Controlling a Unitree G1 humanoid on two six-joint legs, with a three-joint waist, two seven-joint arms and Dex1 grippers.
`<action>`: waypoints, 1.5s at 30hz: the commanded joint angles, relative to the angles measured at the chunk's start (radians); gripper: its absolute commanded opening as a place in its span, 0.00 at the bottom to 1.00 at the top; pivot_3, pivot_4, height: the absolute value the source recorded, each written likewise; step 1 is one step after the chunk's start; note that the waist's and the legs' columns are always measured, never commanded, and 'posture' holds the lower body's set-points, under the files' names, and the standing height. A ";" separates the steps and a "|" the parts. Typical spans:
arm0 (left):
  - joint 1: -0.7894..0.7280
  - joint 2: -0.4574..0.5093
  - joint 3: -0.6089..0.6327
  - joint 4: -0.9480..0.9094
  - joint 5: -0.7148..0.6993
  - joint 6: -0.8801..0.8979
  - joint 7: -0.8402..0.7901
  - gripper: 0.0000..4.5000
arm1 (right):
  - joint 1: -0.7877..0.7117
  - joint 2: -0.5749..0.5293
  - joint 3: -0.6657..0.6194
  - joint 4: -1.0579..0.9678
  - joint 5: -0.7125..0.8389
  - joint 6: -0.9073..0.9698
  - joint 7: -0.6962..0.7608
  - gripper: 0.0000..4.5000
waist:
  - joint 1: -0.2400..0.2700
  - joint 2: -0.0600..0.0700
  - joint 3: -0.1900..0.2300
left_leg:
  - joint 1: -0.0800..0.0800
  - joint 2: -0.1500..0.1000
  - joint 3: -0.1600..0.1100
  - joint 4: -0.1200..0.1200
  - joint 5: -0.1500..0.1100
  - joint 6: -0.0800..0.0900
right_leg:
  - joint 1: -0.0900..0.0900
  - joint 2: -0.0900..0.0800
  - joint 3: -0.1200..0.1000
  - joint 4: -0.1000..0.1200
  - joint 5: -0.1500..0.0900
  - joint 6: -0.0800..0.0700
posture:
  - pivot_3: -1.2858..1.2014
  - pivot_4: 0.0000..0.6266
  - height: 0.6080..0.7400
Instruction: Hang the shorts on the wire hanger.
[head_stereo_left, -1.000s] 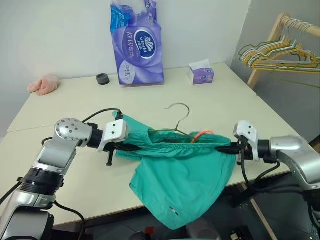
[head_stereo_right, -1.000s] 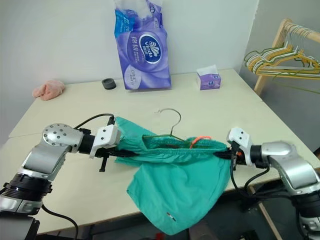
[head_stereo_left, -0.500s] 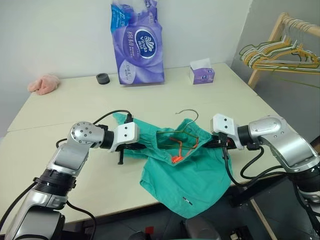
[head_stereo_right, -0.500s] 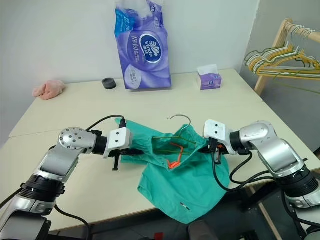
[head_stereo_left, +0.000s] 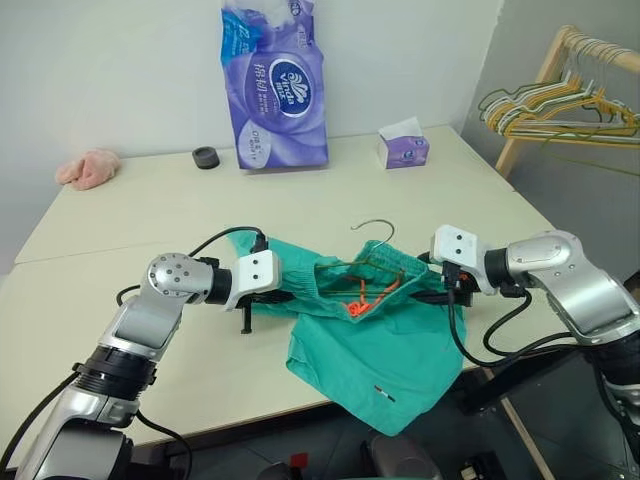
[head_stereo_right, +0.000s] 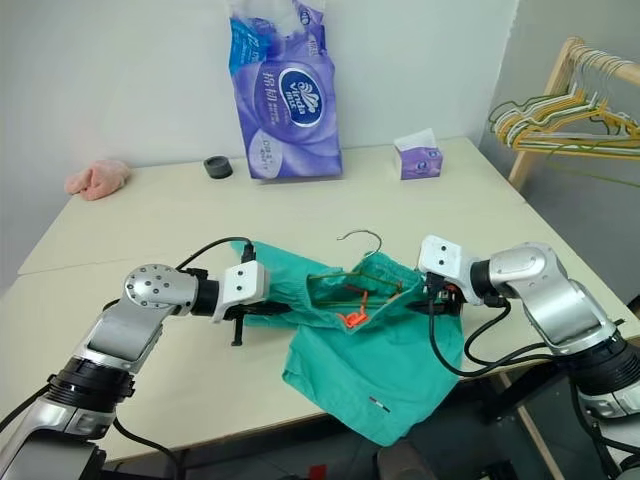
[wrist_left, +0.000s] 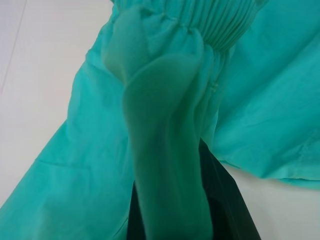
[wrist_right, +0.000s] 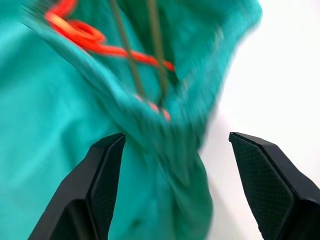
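Shorts (head_stereo_left: 365, 330) lie at the near edge of the table (head_stereo_left: 130, 215), waistband toward the far side, leg part draped over the near edge and hanging off. Wire hanger (head_stereo_left: 372, 262) sits inside the waist opening; its hook pokes out past the waistband toward table centre, and an orange cord (head_stereo_left: 362, 300) is tangled with the wire in the opening.

Left tool (head_stereo_left: 290, 296): clamped tight on the left end of the gathered waistband; in the left wrist view the fabric wraps over the fingers (wrist_left: 220, 200).

Right tool (wrist_right: 175, 165): jaws spread wide, nothing held. The right end of the waistband and the hanger's wire lie between the two fingers (wrist_right: 105, 180), but the pads sit clear of the cloth on both sides.

Room: far half of the table is mostly open. A purple tissue pack (head_stereo_left: 272, 85) stands at the back edge, with a small black round thing (head_stereo_left: 205, 157) just beside it on the left, a small tissue box (head_stereo_left: 404, 147) to its right, and a pink cloth (head_stereo_left: 88, 167) at the far left corner. All well apart from the shorts. A wooden rack with spare hangers (head_stereo_left: 560, 105) stands off the table's right side.
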 joint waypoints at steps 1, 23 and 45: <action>-0.012 0.003 0.009 -0.037 -0.009 -0.006 0.001 0.00 | -0.025 0.024 0.031 0.048 -0.031 -0.057 0.029 0.79 | 0.000 0.000 0.000 | 0.000 0.000 0.000 0.000 0.000 0.000 | 0.000 0.000 0.000 0.000 0.000 0.000 | 0.38 0.07 1.00; 0.002 -0.018 0.063 -0.041 -0.081 0.052 0.017 0.00 | -0.096 0.190 0.098 0.217 -0.082 -0.100 0.137 0.01 | -0.013 0.001 -0.001 | 0.000 0.000 -0.002 0.000 0.000 0.000 | 0.000 0.000 -0.001 0.001 0.000 0.000 | 0.38 0.05 1.00; -0.110 0.020 0.151 0.243 -0.189 0.128 -0.094 0.98 | -0.036 0.022 0.020 0.015 0.015 0.017 0.227 0.00 | -0.023 0.001 -0.001 | 0.000 -0.001 -0.004 0.000 0.000 0.000 | 0.000 -0.001 -0.003 0.000 0.000 0.000 | 0.37 0.04 1.00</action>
